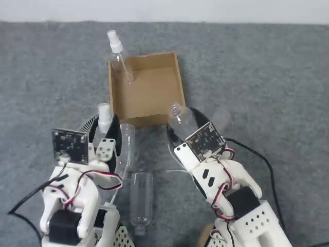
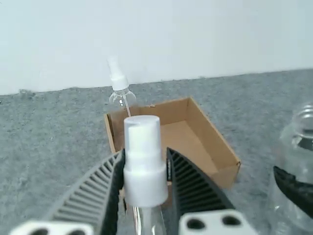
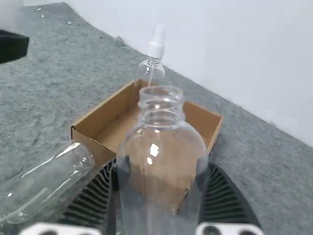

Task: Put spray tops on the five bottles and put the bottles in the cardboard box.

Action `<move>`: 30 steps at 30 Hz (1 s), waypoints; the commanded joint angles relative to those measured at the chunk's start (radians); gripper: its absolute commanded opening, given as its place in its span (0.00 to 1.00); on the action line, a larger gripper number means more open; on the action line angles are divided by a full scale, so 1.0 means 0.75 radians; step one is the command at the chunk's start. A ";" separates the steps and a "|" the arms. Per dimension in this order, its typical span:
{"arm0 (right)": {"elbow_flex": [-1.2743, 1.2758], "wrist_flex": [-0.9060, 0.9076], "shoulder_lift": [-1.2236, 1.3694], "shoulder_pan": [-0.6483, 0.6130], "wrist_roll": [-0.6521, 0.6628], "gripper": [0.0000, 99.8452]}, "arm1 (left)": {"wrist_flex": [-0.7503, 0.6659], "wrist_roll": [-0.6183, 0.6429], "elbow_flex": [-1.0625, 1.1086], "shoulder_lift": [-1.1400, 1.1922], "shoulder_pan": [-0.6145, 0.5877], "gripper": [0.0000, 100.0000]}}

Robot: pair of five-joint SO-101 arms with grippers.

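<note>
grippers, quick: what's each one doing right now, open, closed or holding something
left gripper: closed on a white spray top
right gripper: closed on a clear bottle with no top

Grey, seemingly felt table covering (image 1: 277, 72) below a plain white wall (image 2: 205, 34)

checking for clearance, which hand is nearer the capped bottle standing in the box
Left. The left hand, shut on a spray top, is before the cardboard box on the capped bottle's side; the right hand, holding an open bottle, is at the opposite near corner.
</note>
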 commanded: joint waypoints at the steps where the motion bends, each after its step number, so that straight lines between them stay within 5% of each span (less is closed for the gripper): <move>1: -0.020 -0.032 -0.038 -0.011 0.010 0.09 | -0.037 0.135 -0.011 -0.037 -0.004 0.06; 18: 0.000 -0.040 -0.026 -0.071 0.020 0.10 | -0.045 0.291 -0.013 -0.188 -0.004 0.06; 30: 0.176 -0.334 -0.026 -0.126 0.020 0.10 | -0.166 0.407 -0.021 -0.200 -0.108 0.06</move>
